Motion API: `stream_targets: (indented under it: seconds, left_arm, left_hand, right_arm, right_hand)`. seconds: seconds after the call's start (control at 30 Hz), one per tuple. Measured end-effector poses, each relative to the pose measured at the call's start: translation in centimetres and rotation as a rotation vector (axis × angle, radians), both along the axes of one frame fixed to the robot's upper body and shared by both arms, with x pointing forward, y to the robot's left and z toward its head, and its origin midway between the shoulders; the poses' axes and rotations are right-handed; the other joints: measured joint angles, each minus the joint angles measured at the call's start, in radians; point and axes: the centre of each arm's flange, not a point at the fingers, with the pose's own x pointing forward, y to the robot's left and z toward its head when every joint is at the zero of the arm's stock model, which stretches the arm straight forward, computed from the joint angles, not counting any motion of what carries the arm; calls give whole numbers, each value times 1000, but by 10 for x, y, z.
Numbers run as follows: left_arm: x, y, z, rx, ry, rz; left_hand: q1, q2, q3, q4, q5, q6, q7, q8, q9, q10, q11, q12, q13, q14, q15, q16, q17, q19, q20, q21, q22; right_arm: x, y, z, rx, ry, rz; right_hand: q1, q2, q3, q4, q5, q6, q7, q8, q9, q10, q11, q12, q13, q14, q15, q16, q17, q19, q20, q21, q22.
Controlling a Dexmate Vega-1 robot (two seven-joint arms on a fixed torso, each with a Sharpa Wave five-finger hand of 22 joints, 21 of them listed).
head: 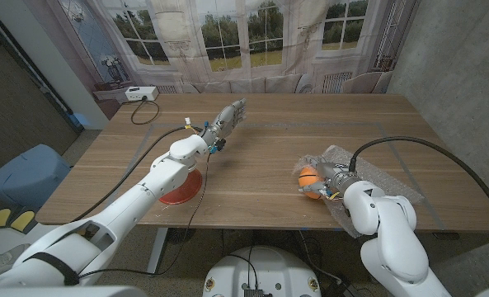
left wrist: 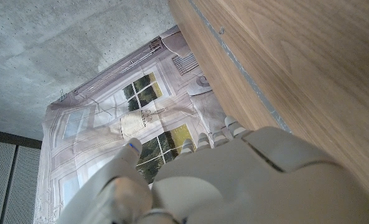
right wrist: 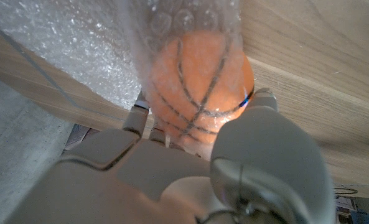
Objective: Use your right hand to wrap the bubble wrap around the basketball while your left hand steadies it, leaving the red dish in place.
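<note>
The basketball sits near the right front of the wooden table, small and orange, on a sheet of bubble wrap that spreads to its right and toward the table's near edge. The right hand closes around the ball from the right, and much of the ball is hidden behind it in the head view. In the right wrist view the ball shows its black seams through a strip of bubble wrap drawn over it, blurred by the plastic; the fingers curl against the ball's underside, and how far the wrap reaches round cannot be made out.

The left hand is raised over the middle of the table, well apart from the ball, fingers stretched out and empty. The left wrist view shows its back and only the fingertips, with the table edge beyond.

The red dish lies at the near left edge, largely covered by the left arm.
</note>
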Motion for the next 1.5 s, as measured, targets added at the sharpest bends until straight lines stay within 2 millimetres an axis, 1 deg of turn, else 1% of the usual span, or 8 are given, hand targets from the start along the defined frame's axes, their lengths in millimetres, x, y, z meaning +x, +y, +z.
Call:
stream_targets:
  seconds: [0.1,0.27,0.4,0.67,1.03,1.27,1.3,1.5]
  left_arm:
    - [0,0,0,0,0,-2]
    - [1,1,-1,0,3,-1]
    - [1,2,-1,-1,4,-1]
    - [2,4,-1,-4,3,-1]
    - [5,6,-2,-8,5,-2]
    - [7,7,-1,-11,3,-7]
    - [7,7,-1,-11,4,-7]
    - [8,7,-2,-14,3,-12]
  left_hand:
    - [0,0,-4,4,0,0,0,0,0,0,0,0,0,0,0,0,0,0,0,0,0]
    - [0,0,-4,4,0,0,0,0,0,0,0,0,0,0,0,0,0,0,0,0,0]
    - [0,0,-4,4,0,0,0,0,0,0,0,0,0,0,0,0,0,0,0,-4,0]
    - [0,0,-8,0,0,0,0,0,0,0,0,0,0,0,0,0,0,0,0,-4,0]
    - [0,0,-8,0,0,0,0,0,0,0,0,0,0,0,0,0,0,0,0,-4,0]
    - [0,0,-8,0,0,0,0,0,0,0,0,0,0,0,0,0,0,0,0,-4,0]
    - [2,2,-8,0,3,0,0,0,0,0,0,0,0,0,0,0,0,0,0,-4,0]
    - [5,5,-8,0,7,0,0,0,0,0,0,0,0,0,0,0,0,0,0,-4,0]
  right_arm:
    - [2,3,-2,-15,-6,-5]
    - [7,8,-7,-42,4,-20]
    - [12,9,-12,-59,26,-33]
    - [19,9,-15,-75,45,-46]
    - [26,8,-18,-49,56,-20]
    - [26,9,-14,-16,42,15]
    - [25,9,-11,-9,33,22]
    - [21,9,3,13,-14,45]
  right_hand:
    - [32,13,14,-21,0,20,0,0,0,34,-27,4,-1,24,-18,18,4,83,1,19,-2]
    - [93,21,33,-51,0,24,-3,0,0,59,-61,4,-5,70,-40,54,24,121,2,48,-2]
    - [146,39,43,-62,-2,68,-3,11,11,74,-77,12,-4,136,-9,113,58,159,8,79,3]
    - [180,7,66,-40,-43,294,0,117,58,399,-68,155,33,212,67,244,156,202,25,180,16]
    - [254,-67,115,9,-98,440,8,248,112,401,-69,300,113,212,67,348,303,207,24,276,36]
    - [268,-81,128,19,-118,512,42,268,121,469,-37,318,129,262,117,354,327,235,-1,295,40]
    - [269,-82,152,-2,-120,513,43,268,123,469,-37,321,130,262,117,354,327,233,-3,295,41]
    - [278,-91,158,-3,-128,522,45,276,126,471,-35,326,137,275,130,348,333,228,-13,304,44]
